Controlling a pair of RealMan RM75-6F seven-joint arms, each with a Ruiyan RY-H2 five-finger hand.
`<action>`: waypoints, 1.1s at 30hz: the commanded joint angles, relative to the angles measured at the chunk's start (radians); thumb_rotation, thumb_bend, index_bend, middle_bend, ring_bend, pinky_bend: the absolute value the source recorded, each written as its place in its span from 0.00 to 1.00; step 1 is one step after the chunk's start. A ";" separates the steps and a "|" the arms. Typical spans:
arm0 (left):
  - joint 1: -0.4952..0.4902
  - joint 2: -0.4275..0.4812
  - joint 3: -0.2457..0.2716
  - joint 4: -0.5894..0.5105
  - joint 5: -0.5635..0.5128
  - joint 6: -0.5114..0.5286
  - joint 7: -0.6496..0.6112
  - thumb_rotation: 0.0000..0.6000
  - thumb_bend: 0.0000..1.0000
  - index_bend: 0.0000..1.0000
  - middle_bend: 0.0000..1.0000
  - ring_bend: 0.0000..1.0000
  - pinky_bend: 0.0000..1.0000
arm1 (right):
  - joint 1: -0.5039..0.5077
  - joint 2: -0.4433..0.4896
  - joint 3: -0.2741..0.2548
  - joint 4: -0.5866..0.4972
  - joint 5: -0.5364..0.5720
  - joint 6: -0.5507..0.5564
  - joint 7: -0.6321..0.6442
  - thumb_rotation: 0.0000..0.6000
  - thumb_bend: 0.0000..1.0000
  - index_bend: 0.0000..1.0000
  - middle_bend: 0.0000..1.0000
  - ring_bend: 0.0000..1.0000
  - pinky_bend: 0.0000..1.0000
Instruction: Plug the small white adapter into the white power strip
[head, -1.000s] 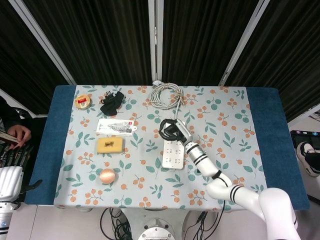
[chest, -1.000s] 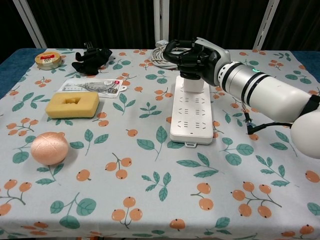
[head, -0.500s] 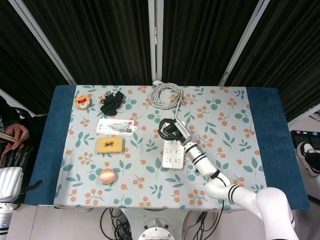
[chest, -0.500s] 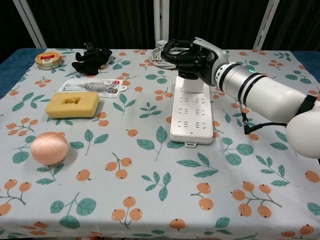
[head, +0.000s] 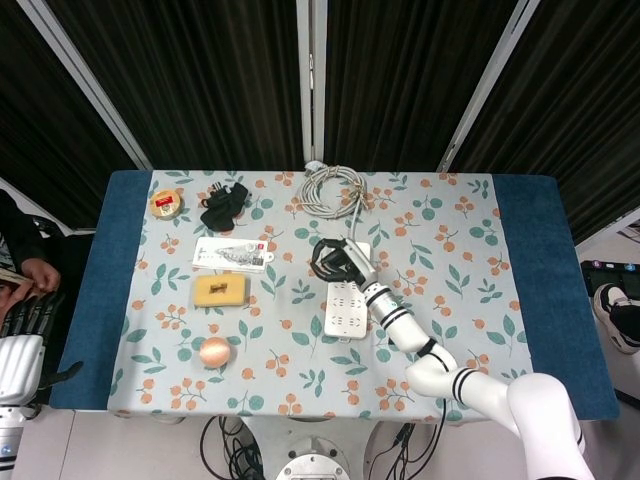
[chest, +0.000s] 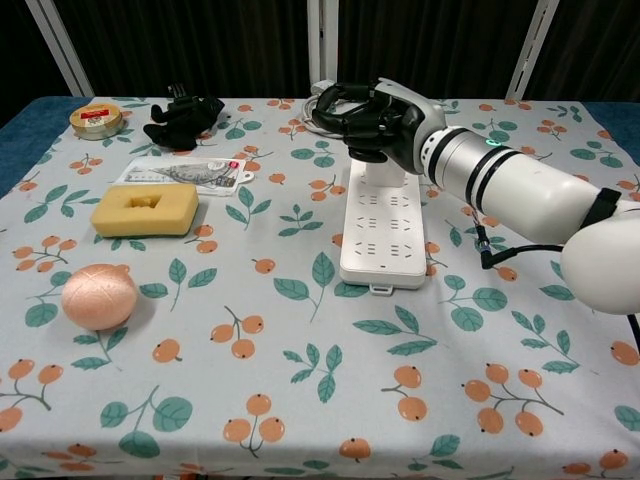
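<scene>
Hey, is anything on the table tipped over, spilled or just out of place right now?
Nothing stands out. The small white adapter sits upright on the far end of the white power strip, under the right hand.

the head view looks almost straight down from high above the table (head: 520, 300), far enough back to take in the whole floral cloth, the blue edges on both sides, the dark curtains at the far end and some floor. the chest view sits low at the table's near edge and faces across it toward the curtains, much closer (the near corners fall outside it). both views share the power strip (head: 347, 305) (chest: 385, 225), the right hand (head: 336, 259) (chest: 375, 120) over its far end, the coiled cable (head: 333, 190) (chest: 322, 112), the sponge (head: 220, 291) (chest: 144, 209) and the round pink ball (head: 215, 351) (chest: 98, 296).
</scene>
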 joint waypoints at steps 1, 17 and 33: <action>0.000 0.001 0.000 0.001 0.001 0.000 0.000 1.00 0.00 0.05 0.04 0.00 0.00 | -0.008 0.016 0.005 -0.019 -0.002 0.022 -0.010 1.00 0.93 1.00 1.00 1.00 1.00; -0.008 0.003 -0.011 -0.015 0.016 0.019 0.025 1.00 0.00 0.05 0.04 0.00 0.00 | -0.180 0.319 -0.071 -0.297 -0.080 0.297 -0.612 1.00 0.76 0.87 0.91 0.84 0.91; 0.002 -0.048 -0.023 0.005 0.005 0.050 0.067 1.00 0.00 0.05 0.04 0.00 0.00 | -0.618 0.789 -0.278 -0.812 0.062 0.566 -1.333 1.00 0.18 0.00 0.00 0.00 0.00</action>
